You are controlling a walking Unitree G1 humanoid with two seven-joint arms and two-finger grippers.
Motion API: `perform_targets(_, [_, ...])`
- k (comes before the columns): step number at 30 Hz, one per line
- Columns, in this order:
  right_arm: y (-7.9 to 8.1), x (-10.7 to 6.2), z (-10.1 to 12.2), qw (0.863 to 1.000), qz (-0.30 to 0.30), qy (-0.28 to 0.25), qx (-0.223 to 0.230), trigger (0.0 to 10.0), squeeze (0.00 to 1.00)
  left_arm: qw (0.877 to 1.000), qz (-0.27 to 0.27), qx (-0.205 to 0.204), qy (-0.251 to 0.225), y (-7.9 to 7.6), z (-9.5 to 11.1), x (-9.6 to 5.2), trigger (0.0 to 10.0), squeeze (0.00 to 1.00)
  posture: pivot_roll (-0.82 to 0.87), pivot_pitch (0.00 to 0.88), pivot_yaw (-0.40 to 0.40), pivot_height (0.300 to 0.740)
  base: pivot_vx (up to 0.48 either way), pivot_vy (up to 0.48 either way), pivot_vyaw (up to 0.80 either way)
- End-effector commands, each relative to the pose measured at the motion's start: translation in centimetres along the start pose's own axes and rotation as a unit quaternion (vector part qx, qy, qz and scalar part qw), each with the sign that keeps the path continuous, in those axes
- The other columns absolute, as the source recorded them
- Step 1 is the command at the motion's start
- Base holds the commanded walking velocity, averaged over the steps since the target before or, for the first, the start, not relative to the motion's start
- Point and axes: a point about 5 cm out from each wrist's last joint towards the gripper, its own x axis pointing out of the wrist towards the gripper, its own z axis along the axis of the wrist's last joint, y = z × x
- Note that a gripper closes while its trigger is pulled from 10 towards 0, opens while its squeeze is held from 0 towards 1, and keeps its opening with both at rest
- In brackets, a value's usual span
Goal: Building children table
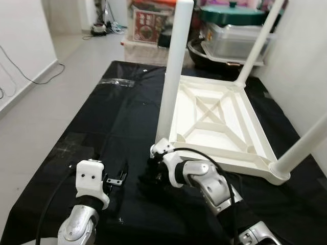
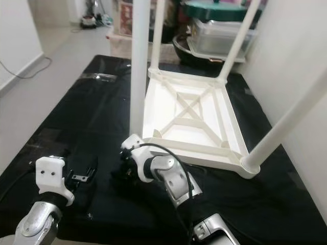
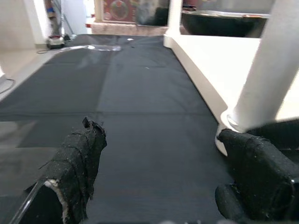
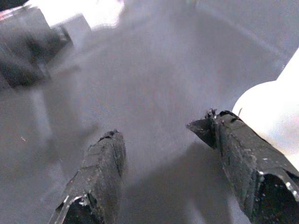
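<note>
A black mat [image 1: 112,127] covers a table top. On its far right the white table [image 1: 219,127] lies upside down, legs up. The right gripper [image 4: 163,135], fingers spread, sits near its near-left leg [image 1: 171,76]. The left gripper [image 3: 159,144], fingers apart, hovers to the left.

I see a black mat [image 1: 117,127] on a table top above pale floor [image 1: 76,56], white walls [image 1: 23,35] left and right, storage boxes [image 1: 148,25] far.
</note>
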Motion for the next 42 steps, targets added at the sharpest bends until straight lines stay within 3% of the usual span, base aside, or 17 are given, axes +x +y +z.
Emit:
perform_targets(1, [-0.4, -0.4, 0.8, 1.0, 0.0, -0.02, -0.006, 10.0, 0.0, 1.0, -0.006, 0.004, 0.005, -0.1, -0.2, -0.1, 10.0, 0.0, 0.15, 0.0, -0.093, 0.74, 0.0, 0.0, 0.0])
perform_targets(5, [-1.5, -2.8, -0.1, 0.995, 0.057, 0.028, -0.077, 10.0, 0.0, 1.0, -0.008, 0.005, 0.005, -0.2, -0.2, 0.0, 10.0, 0.0, 0.15, 0.0, -0.086, 0.74, 0.0, 0.0, 0.0])
perform_targets(13, [-4.4, -6.1, 0.3, 0.988, 0.061, 0.056, -0.133, 10.0, 0.0, 1.0, -0.012, 0.006, 0.005, -0.2, -0.3, 0.1, 10.0, 0.0, 0.13, 0.0, -0.084, 0.74, 0.0, 0.0, 0.0])
perform_targets(16, [-5.5, -6.3, 0.7, 0.988, 0.029, 0.055, -0.144, 10.0, 0.0, 1.0, -0.014, 0.004, 0.005, -0.4, -0.3, 0.1, 10.0, 0.0, 0.12, 0.0, -0.082, 0.74, 0.0, 0.0, 0.0])
perform_targets(18, [-7.4, -5.8, 1.0, 0.987, -0.045, 0.063, -0.144, 10.0, 0.0, 1.0, -0.018, 0.002, 0.004, -0.7, -0.4, 0.3, 10.0, 0.0, 0.13, 0.0, -0.084, 0.74, 0.0, 0.0, 0.0])
perform_targets(21, [-7.5, -5.4, 0.7, 0.984, -0.047, 0.075, -0.151, 10.0, 0.0, 1.0, -0.019, 0.002, 0.003, -0.7, -0.3, 0.3, 10.0, 0.0, 0.14, 0.0, -0.084, 0.74, 0.0, 0.0, 0.0])
perform_targets(27, [-6.3, -4.5, -1.5, 0.982, 0.017, 0.112, -0.15, 10.0, 0.0, 1.0, -0.016, 0.007, 0.004, -0.2, -0.3, 0.2, 10.0, 0.0, 0.14, 0.0, -0.087, 0.74, 0.0, 0.0, 0.0])
perform_targets(30, [-7.8, -4.9, -4.2, 0.972, -0.015, 0.188, -0.138, 10.0, 0.0, 1.0, -0.014, 0.01, 0.003, -0.2, -0.2, 0.2, 10.0, 0.0, 0.16, 0.0, -0.101, 0.74, 0.0, 0.0, 0.0])
perform_targets(38, [-9.3, -6.1, -5.3, 0.965, -0.047, 0.228, -0.124, 10.0, 0.0, 1.0, -0.012, 0.008, 0.004, -0.5, -0.4, 0.0, 10.0, 0.0, 0.15, 0.0, -0.105, 0.74, 0.0, 0.0, 0.0])
perform_targets(40, [-9.3, -6.1, -5.3, 0.965, -0.047, 0.228, -0.124, 10.0, 0.0, 1.0, -0.012, 0.008, 0.004, -0.5, -0.4, 0.0, 10.0, 0.0, 0.15, 0.0, -0.105, 0.74, 0.0, 0.0, 0.0])
perform_targets(42, [-9.4, -5.5, -3.1, 0.982, -0.041, 0.155, -0.097, 10.0, 0.0, 1.0, -0.013, 0.008, 0.002, -0.6, -0.3, 0.2, 10.0, 0.0, 0.15, 0.0, -0.1, 0.74, 0.0, 0.0, 0.0])
